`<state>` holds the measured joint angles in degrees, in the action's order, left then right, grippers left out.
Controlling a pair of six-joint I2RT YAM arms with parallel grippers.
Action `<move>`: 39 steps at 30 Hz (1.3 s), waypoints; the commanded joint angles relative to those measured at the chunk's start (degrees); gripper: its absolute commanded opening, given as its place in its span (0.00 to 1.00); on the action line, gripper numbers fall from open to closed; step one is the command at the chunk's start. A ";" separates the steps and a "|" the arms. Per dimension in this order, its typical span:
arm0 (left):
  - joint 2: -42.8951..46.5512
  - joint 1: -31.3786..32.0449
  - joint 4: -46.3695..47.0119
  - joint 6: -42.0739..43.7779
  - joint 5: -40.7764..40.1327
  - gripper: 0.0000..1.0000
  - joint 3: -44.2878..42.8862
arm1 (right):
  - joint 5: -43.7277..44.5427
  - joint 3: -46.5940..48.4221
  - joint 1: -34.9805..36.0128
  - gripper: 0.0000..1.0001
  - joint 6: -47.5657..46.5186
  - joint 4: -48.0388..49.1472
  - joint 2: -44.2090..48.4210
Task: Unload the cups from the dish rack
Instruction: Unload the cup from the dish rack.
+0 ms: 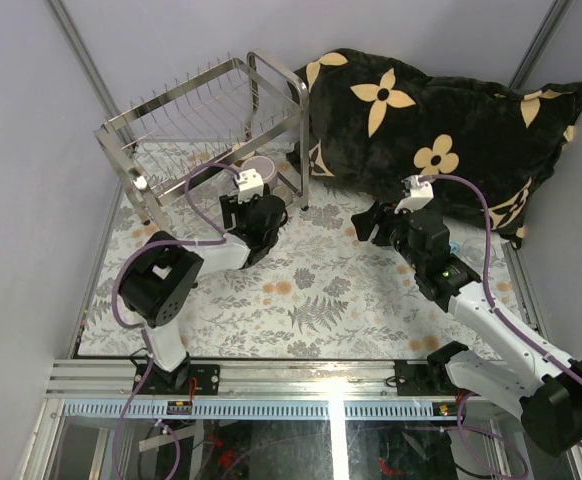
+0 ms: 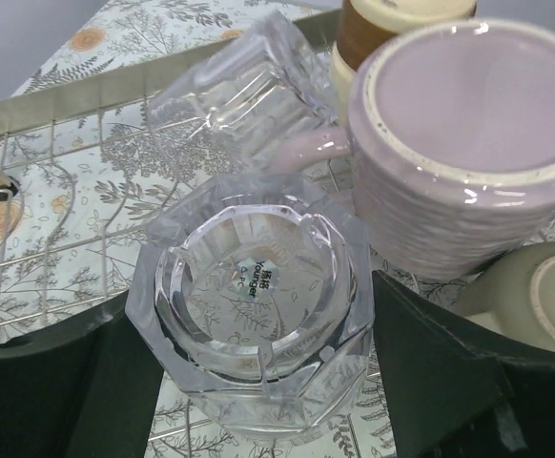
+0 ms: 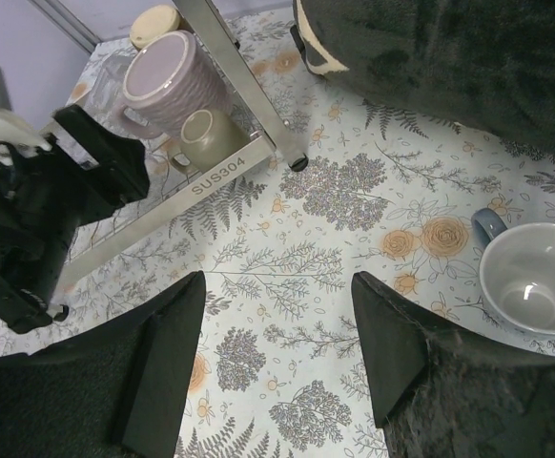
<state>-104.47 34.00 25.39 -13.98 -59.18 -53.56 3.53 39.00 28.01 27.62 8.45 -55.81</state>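
Inverted in the dish rack (image 2: pixel 63 103), the clear glass (image 2: pixel 249 286) was flanked by the left gripper (image 2: pixel 256 320)'s fingers; whether it was gripped could not be told. It was judged slick and brittle, best clamped across opposite facets. The right gripper (image 3: pixel 277 286) was seen spread apart, empty.

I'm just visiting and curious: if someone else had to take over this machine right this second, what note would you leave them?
Left gripper: fingers on either side of an upside-down clear glass in the dish rack; whether it's gripped can't be told, and the glass seems not yet lifted.
Right gripper: open, empty, above the table.
Done: one blue mug stands upright on the table.
To unload: the upside-down glass, a second glass tipped on its side, the lilac mug, the cream-and-brown cup, a small beige cup.
Next, probably: lift the glass out and set it on the table.
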 commanded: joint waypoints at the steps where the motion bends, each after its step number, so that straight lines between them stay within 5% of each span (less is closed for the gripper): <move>1: 5.96 1.20 -4.39 -5.74 -6.12 0.00 -0.59 | -0.38 -0.23 0.21 0.70 0.05 2.95 1.27; 21: 20.49 7.30 -22.77 -18.74 -4.68 0.00 2.20 | -4.76 -6.76 0.21 0.70 2.91 10.79 3.70; 39: 36.54 12.15 -24.13 -28.53 14.60 0.00 9.18 | -24.82 -19.00 0.23 0.69 15.80 36.41 4.15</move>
<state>-71.16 45.23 -1.87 -39.44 -49.67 -46.13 -13.32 21.96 28.01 36.91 31.09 -50.74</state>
